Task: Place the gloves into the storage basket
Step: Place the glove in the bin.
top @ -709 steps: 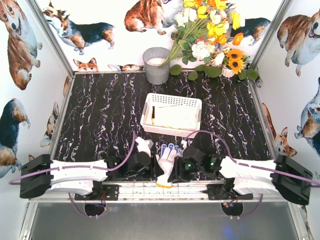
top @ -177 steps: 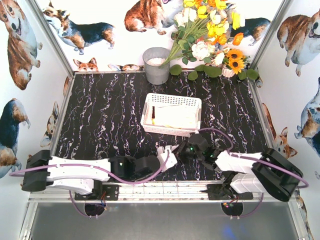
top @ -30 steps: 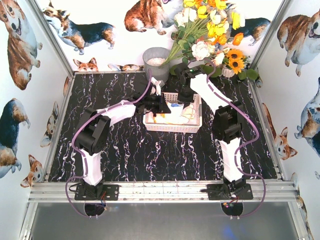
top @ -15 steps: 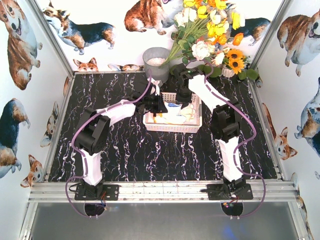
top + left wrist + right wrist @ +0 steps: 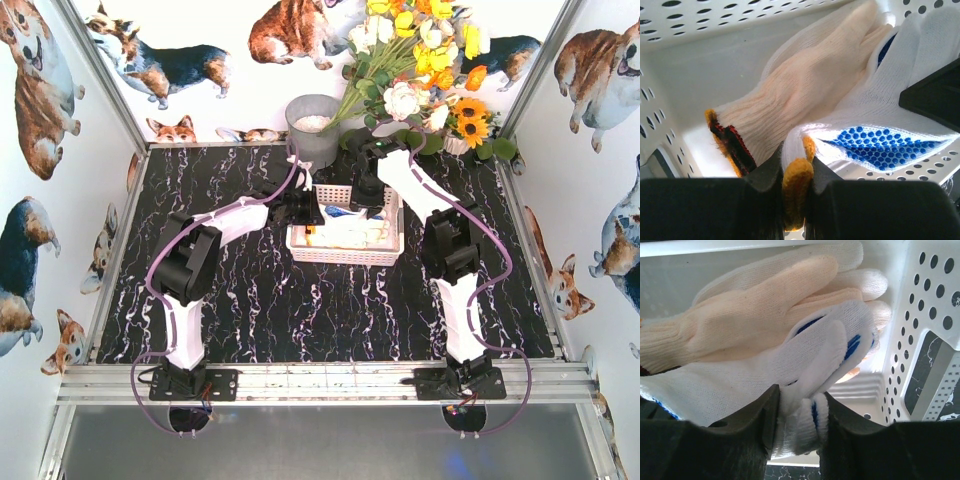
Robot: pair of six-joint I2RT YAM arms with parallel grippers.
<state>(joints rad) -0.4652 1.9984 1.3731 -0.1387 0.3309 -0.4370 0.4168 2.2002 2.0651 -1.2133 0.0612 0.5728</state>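
The white storage basket point(image 5: 345, 257) stands mid-table with cream gloves point(image 5: 352, 236) lying in it. A blue-dotted glove point(image 5: 880, 145) is stretched between both grippers, low inside the basket. My left gripper point(image 5: 796, 172) is shut on its orange cuff point(image 5: 797, 186), at the basket's left end point(image 5: 310, 208). My right gripper point(image 5: 800, 415) has that glove's bunched white fingers point(image 5: 812, 422) between its jaws, touching both; it is near the far rim point(image 5: 368, 196). Beneath lies a plain cream glove point(image 5: 750, 315), also seen in the left wrist view point(image 5: 805, 95).
A grey metal bucket point(image 5: 313, 130) stands just behind the basket, next to a bouquet of flowers point(image 5: 425, 70) at the back right. The perforated basket walls point(image 5: 932, 315) are close round both grippers. Black marbled tabletop point(image 5: 220, 270) surrounds the basket.
Both grippers have edged slightly left and toward the basket's far side, and the dotted glove between them has sunk lower among the gloves in the basket.
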